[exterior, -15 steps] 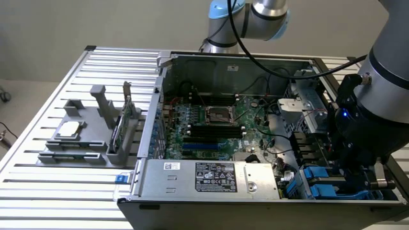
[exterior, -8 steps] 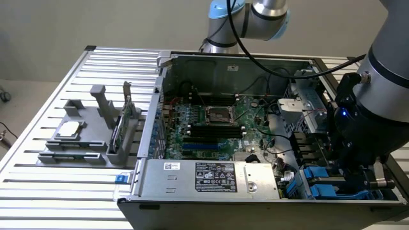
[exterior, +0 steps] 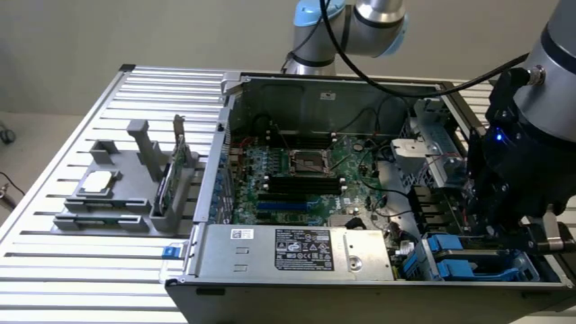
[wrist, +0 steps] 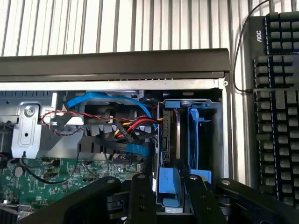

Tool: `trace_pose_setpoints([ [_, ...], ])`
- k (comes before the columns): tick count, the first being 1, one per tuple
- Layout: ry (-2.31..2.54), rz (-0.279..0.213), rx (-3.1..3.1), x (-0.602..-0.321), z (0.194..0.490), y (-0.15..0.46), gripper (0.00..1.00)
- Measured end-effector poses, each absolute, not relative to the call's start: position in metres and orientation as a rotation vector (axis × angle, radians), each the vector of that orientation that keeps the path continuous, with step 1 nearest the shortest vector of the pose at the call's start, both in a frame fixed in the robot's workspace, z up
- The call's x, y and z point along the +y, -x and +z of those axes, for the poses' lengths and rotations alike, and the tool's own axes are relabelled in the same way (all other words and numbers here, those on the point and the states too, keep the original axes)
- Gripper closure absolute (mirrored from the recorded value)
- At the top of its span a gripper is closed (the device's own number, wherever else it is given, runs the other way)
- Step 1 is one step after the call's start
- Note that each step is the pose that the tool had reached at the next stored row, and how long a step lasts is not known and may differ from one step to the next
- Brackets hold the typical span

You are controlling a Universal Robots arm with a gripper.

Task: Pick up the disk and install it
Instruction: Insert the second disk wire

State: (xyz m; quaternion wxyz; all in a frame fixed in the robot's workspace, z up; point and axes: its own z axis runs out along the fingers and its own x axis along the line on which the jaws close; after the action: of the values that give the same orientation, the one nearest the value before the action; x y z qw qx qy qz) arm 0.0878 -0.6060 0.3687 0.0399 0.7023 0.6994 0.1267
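1. Step in hand: install. The disk (wrist: pixel 169 179) is already picked up and stands on edge in the mouth of the drive bay (wrist: pixel 219 135), in the case's corner at the lower right of the exterior view
2. Gripper (wrist: pixel 170 196) is low over that bay (exterior: pixel 468 260). Its jaws stand part-way in and look clamped on the disk's blue-framed end, one finger (wrist: pixel 142 196) on each flat side
3. In the exterior view the gripper (exterior: pixel 508 233) is at the right edge of the frame, just above the blue carriers
4. The disk looks partly down in its slot. I can't tell if it's fully seated, because the deep end is hidden
5. A second blue carrier (wrist: pixel 196 135) sits in the neighbouring slot just beside the disk, apart from it
6. Red, yellow and blue cables (wrist: pixel 135 123) bunch just beside the bay on the motherboard (exterior: pixel 297 175) side, and some run up to the disk's edge
7. Judgement: the next move calls for a straight push along the slot with the disk kept square to the rails. The cables must stay out of the gap and the neighbouring carrier must not get nudged
8. Rack (exterior: pixel 117 196) at the exterior view's left holds a small chip and a green card, both untouched and well apart from the gripper
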Motion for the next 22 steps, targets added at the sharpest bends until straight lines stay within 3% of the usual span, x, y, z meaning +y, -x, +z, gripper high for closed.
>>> trace_pose_setpoints([
  [22, -2.155, 0.388, 2.140, -0.592, 0.373, -0.091, 0.68],
])
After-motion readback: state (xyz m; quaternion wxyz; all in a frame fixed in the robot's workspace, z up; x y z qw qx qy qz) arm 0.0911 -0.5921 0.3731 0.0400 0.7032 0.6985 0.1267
